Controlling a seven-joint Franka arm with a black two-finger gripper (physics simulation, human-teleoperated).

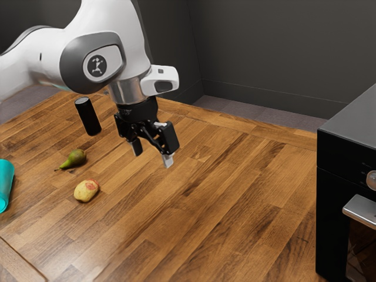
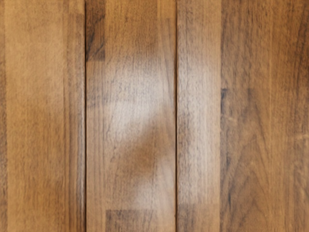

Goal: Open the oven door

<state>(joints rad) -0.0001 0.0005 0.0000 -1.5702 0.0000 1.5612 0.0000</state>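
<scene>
My gripper (image 1: 153, 154) hangs above the wooden table, pointing down, its two fingers spread apart with nothing between them. At the exterior view's right edge stands the black oven (image 1: 332, 217), partly cut off by the frame. A silvery handle (image 1: 361, 211) sticks out from its front, below a round knob (image 1: 371, 180). The oven is well apart from the gripper. The door looks shut from this angle. Beneath my hand, the wrist view has bare wooden boards (image 2: 140, 121).
On the table (image 1: 235, 194), toward the exterior view's left, are a green pear (image 1: 74, 158), a yellow-red fruit (image 1: 86, 191), a black cylinder (image 1: 89, 116) and a teal cup-like object (image 1: 5, 185). Dark walls (image 1: 264, 53) stand behind.
</scene>
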